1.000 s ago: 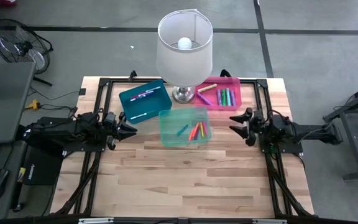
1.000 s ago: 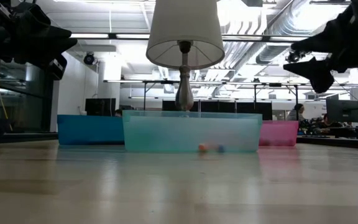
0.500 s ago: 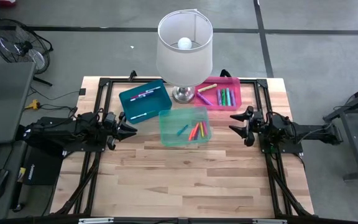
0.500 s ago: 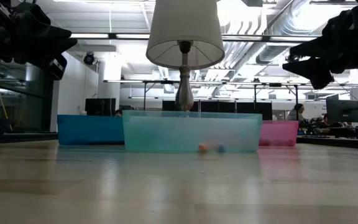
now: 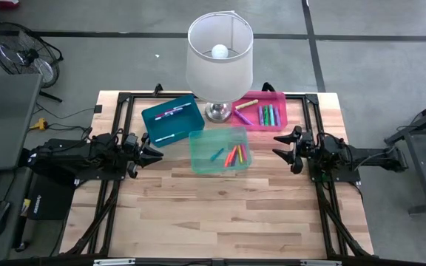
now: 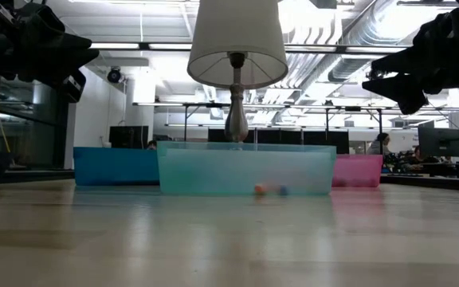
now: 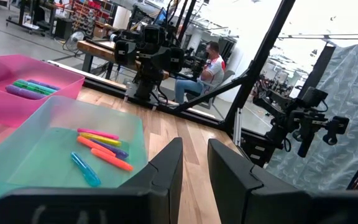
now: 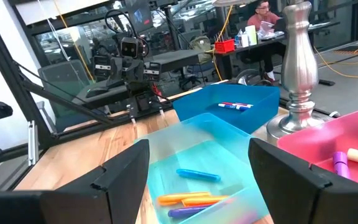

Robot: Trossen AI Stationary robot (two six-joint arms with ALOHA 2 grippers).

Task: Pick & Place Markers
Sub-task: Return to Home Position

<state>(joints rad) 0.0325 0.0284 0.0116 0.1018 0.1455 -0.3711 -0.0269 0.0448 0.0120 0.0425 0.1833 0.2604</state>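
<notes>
**Change:** against the view one second earlier, the right tool (image 5: pixel 276 146) has levelled off and otherwise stayed in place. Over the last half second it shows no further motion. The left tool (image 5: pixel 158 151) is unchanged throughout. Judgement: both arms are at or very near their rest pose. Sorting appears complete, since no loose stick shows on the bare wood.

**Tool state:** the right tool stands wide open and holds nothing. The left tool shows only a narrow gap between its fingers (image 7: pixel 166 171) and is likewise empty.

**Location of the markers (image 5: pixel 233 155):**
- One group lies in the green bin (image 5: pixel 200 144) at centre.
- A second group lies in the pink bin (image 5: pixel 279 111), behind it to the right.
- A third group lies in the blue bin (image 5: pixel 187 127), behind it to the left.

**Clearance:** each tool hangs above the worktop, apart from the nearest bin wall. The front half of the worktop offers open room. The lamp (image 5: pixel 220 55) stands between the two rear bins. In the high view its shade covers their inner corners, which probably limits approach from above there
</notes>
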